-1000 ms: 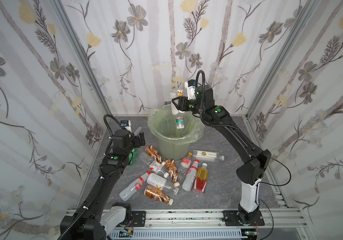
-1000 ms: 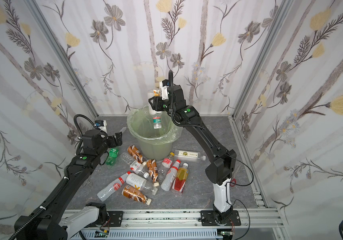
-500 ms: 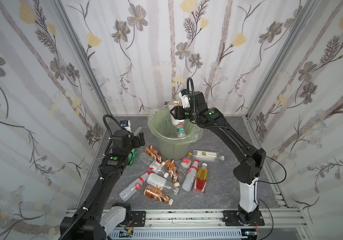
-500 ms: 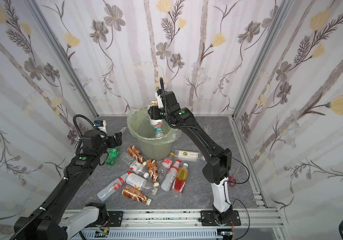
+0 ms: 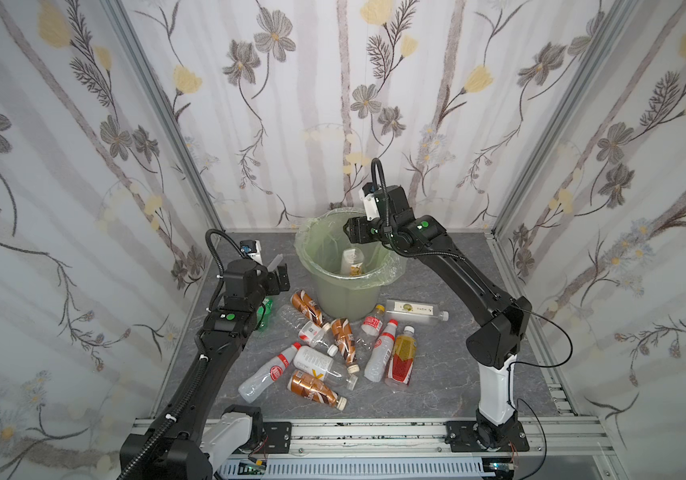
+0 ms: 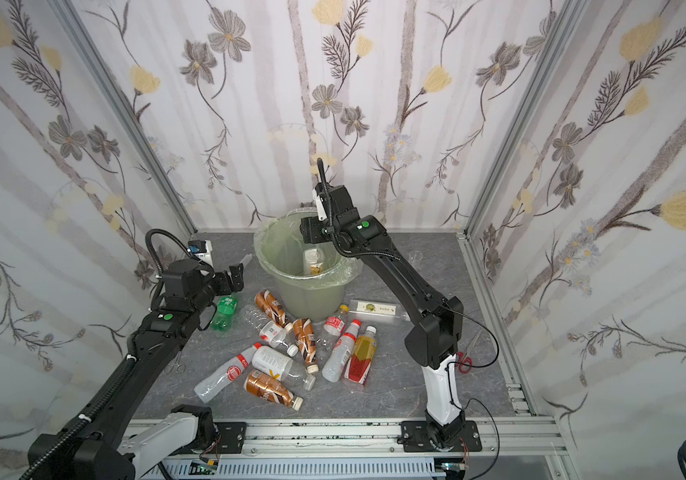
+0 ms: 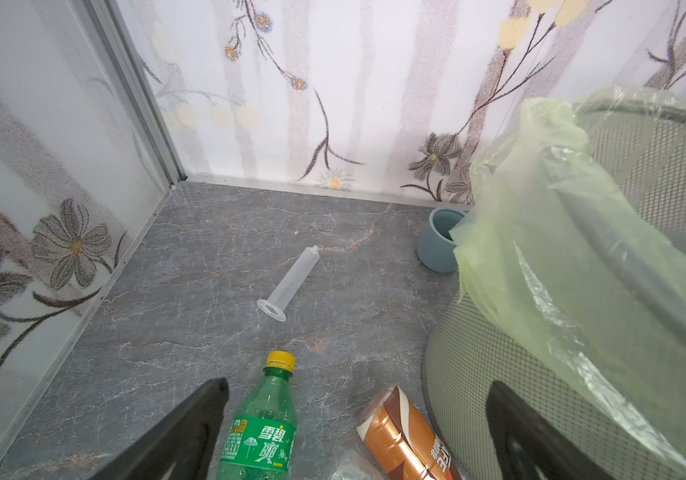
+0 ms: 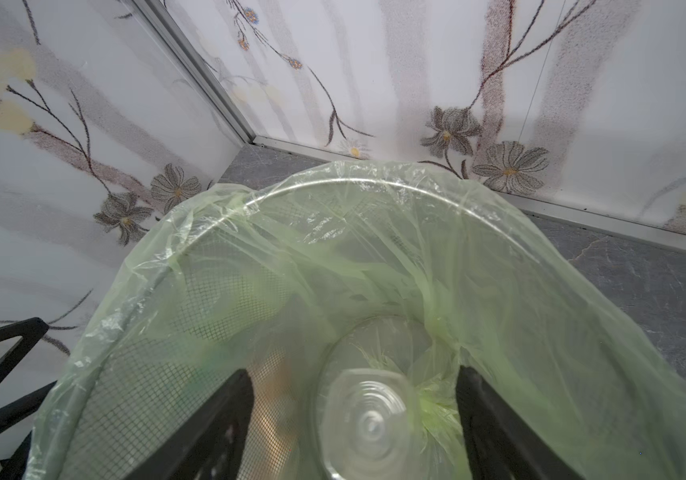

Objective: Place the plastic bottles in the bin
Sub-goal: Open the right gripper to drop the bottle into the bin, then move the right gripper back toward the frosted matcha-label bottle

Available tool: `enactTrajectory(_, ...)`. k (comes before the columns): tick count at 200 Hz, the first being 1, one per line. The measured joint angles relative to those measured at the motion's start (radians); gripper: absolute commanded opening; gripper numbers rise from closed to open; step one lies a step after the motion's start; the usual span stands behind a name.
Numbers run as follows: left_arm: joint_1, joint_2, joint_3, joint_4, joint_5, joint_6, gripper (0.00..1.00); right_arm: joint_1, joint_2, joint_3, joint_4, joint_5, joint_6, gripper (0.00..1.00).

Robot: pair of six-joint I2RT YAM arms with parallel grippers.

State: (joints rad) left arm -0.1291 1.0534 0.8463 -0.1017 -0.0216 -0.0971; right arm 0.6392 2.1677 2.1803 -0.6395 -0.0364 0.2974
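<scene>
The right gripper (image 8: 353, 374) is hovering just over the rim of the round grey-green mesh bin lined with a pale green plastic bag (image 5: 345, 297). Its fingers are standing apart and grasping nothing. A clear plastic bottle (image 8: 368, 419) is showing bottom-on between them with gaps on both sides. In a top view that bottle (image 5: 351, 262) is already sitting inside the bin, leaning on its near wall.

The liner is bunching loosely over the rim right beside this arm. If the arm pulls back low, a finger could snag the film and drag the bag out, or tip the light bin.

The left gripper (image 7: 360, 384) is hanging beside the bin's left wall, fingers spread wide and empty, over a green plastic bottle with a yellow cap (image 7: 264, 428). A copper-brown coffee bottle (image 7: 407, 440) is lying against the bin's foot, close by. A careless close could pinch both bottles, or scrape a finger on the mesh and shove the bin.

The other bottles are lying heaped in front of the bin, and the round ones are likely to roll when nudged. The clear syringe (image 7: 291, 278) behind the green bottle could be mistaken for a bottle.
</scene>
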Motion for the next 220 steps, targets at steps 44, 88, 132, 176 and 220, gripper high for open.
enactTrajectory(44,0.0,0.0,0.0,0.0,0.0,0.0,1.0,-0.001,-0.074,0.0,-0.034,0.044,-0.03,0.89)
enactTrajectory(88,0.0,-0.004,-0.003,0.001,0.008,0.0,1.0,-0.01,-0.232,-0.038,-0.043,0.129,-0.098,0.92)
enactTrajectory(132,0.002,-0.008,-0.006,0.001,0.016,0.004,1.0,-0.06,-0.509,-0.423,-0.034,0.18,-0.174,0.87)
enactTrajectory(176,0.004,-0.005,-0.006,0.001,0.026,0.01,1.0,-0.224,-0.77,-0.866,-0.018,0.114,-0.228,0.89)
enactTrajectory(220,0.004,-0.006,-0.006,0.001,0.045,0.01,1.0,-0.243,-0.753,-1.037,0.027,0.041,-0.303,0.91)
